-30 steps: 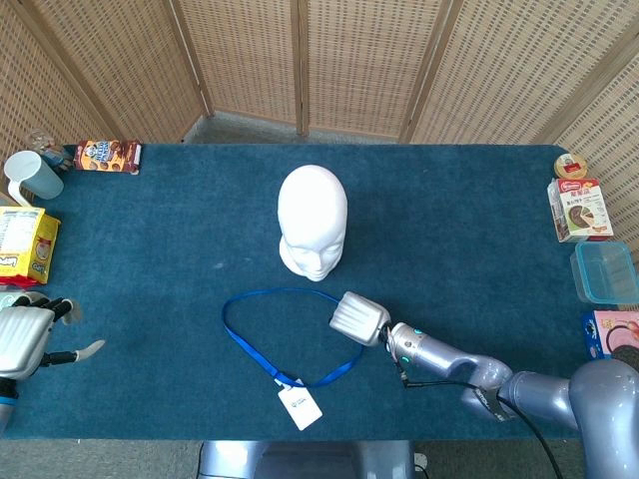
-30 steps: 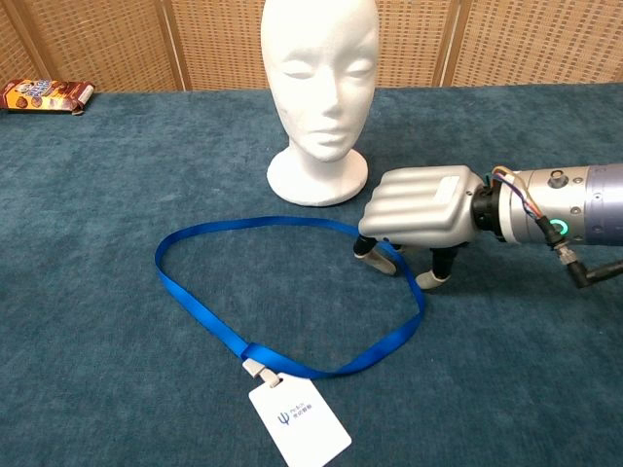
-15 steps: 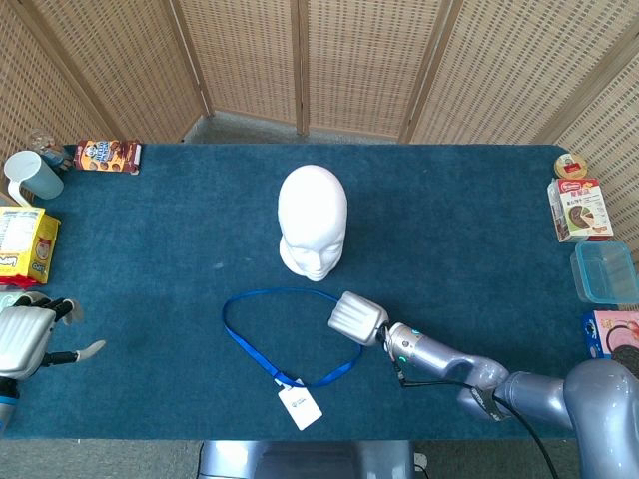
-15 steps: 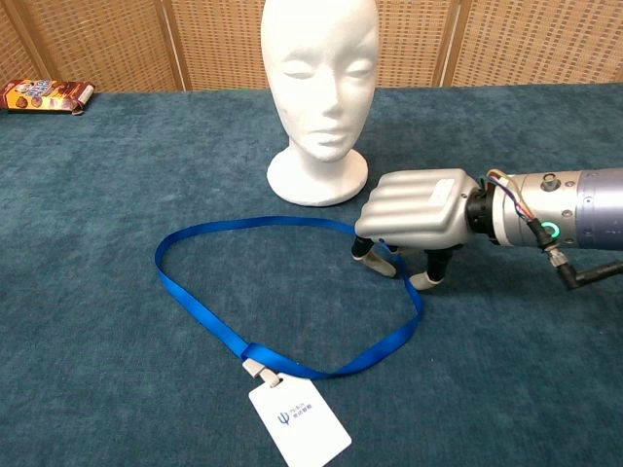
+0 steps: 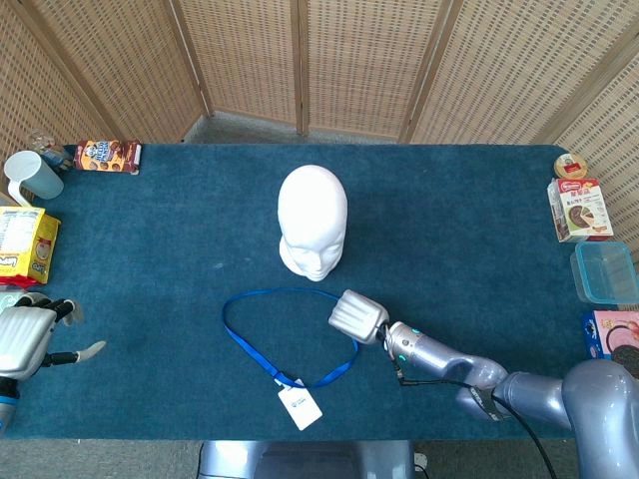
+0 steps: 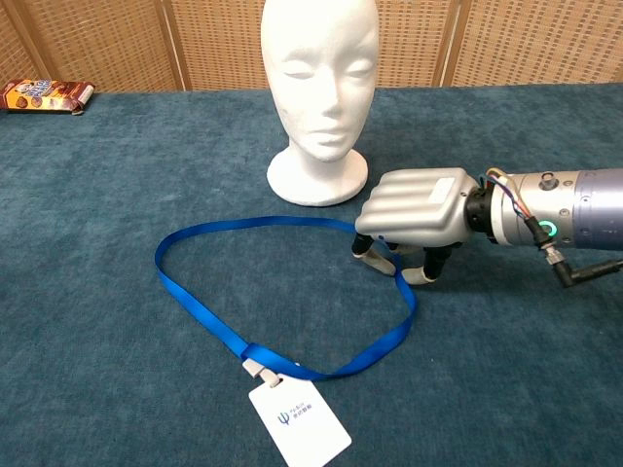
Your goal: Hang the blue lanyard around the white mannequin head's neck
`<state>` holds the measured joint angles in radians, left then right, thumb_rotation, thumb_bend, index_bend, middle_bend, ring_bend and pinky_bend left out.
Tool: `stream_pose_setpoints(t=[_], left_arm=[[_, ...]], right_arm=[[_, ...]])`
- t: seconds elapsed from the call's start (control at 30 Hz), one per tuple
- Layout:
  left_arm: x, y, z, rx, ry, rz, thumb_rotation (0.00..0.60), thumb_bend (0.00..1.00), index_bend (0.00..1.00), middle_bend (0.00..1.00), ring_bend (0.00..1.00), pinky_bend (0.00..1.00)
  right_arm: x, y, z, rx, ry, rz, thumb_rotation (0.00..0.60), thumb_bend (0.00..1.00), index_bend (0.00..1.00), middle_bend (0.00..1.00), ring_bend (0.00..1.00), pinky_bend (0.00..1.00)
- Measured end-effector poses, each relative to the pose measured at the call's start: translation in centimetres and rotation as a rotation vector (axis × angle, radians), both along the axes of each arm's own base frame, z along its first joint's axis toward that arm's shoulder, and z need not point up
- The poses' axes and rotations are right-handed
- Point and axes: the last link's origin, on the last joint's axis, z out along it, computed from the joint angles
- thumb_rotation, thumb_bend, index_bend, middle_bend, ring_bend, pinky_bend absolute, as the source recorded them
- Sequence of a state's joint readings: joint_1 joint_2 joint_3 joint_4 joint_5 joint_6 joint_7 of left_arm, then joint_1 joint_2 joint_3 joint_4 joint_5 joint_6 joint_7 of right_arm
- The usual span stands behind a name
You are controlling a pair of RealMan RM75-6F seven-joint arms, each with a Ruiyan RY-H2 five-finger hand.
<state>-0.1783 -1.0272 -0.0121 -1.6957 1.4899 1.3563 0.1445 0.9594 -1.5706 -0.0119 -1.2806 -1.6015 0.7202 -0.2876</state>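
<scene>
Early going here. The blue fabric lanyard (image 6: 282, 292) lies flat in a loose loop on the blue carpeted surface (image 5: 479, 230), toward the near edge, its white card badge (image 6: 299, 423) trailing closest to that edge. The white foam mannequin head (image 6: 319, 88) stands upright just behind the loop, mid-surface, nothing around its neck, so the hanging is all still to do.

The right hand (image 6: 414, 219) is palm-down over the loop's right end, fingertips (image 6: 365, 253) curled onto the strap. It looks like a pinch forming, but I can't tell from here whether the strap is truly gripped or just touched; it hasn't left the surface.

The left hand (image 5: 25, 334) sits by the left edge, well apart from the action, fingers loosely spread, holding nothing.

What's left, by my reckoning: secure the strap, lift it, spread the loop, lower it over the head.
</scene>
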Motion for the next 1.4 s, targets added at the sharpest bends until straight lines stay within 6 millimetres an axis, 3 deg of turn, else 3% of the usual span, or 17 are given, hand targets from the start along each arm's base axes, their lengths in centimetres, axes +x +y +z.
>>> stream_pose_setpoints(t=[0.47, 0.73, 0.8, 0.97, 1.03, 1.17, 1.27, 1.4], left_arm=[[0.1, 0.3, -0.2, -0.015, 0.025, -0.02, 0.274, 0.08, 0.49, 0.54, 0.53, 0.31], [0.8, 1.0, -1.2, -0.069, 0.066, -0.089, 0.31, 0.09, 0.49, 0.6, 0.6, 0.32], [1.1, 1.3, -1.6, -0.091, 0.086, -0.122, 0.338, 0.09, 0.49, 0.65, 0.64, 0.37], [1.9, 2.0, -2.2, -0.123, 0.145, -0.196, 0.445, 0.1, 0.49, 0.81, 0.8, 0.69], [2.1, 2.3, -2.5, -0.132, 0.176, -0.223, 0.471, 0.1, 0.49, 0.87, 0.86, 0.77], [3.1, 3.4, -3.7, -0.179, 0.245, -0.299, 0.5, 0.12, 0.49, 0.98, 0.99, 0.87], [3.8, 4.2, -4.7, -0.222, 0.283, -0.346, 0.502, 0.13, 0.49, 1.0, 1.0, 0.96], [4.8, 5.1, -6.0, -0.279, 0.305, -0.388, 0.5, 0.19, 0.49, 1.0, 1.0, 1.0]], right_arm=[[-0.3, 0.0, 0.1, 0.004, -0.045, -0.059, 0.6, 0.43, 0.62, 1.0, 1.0, 1.0], [-0.6, 0.1, 0.5, -0.007, -0.082, -0.09, 0.6, 0.43, 0.62, 1.0, 1.0, 1.0], [-0.7, 0.2, 0.6, -0.009, -0.084, -0.092, 0.6, 0.43, 0.62, 1.0, 1.0, 1.0], [-0.8, 0.3, 0.6, -0.01, -0.089, -0.1, 0.6, 0.43, 0.62, 1.0, 1.0, 1.0], [-0.9, 0.3, 0.7, -0.012, -0.09, -0.102, 0.6, 0.43, 0.62, 1.0, 1.0, 1.0], [-0.9, 0.5, 0.7, -0.014, -0.097, -0.109, 0.6, 0.43, 0.62, 1.0, 1.0, 1.0], [-1.0, 0.5, 0.7, -0.015, -0.098, -0.113, 0.6, 0.43, 0.62, 1.0, 1.0, 1.0], [-1.0, 0.5, 0.7, -0.016, -0.099, -0.118, 0.6, 0.43, 0.62, 1.0, 1.0, 1.0]])
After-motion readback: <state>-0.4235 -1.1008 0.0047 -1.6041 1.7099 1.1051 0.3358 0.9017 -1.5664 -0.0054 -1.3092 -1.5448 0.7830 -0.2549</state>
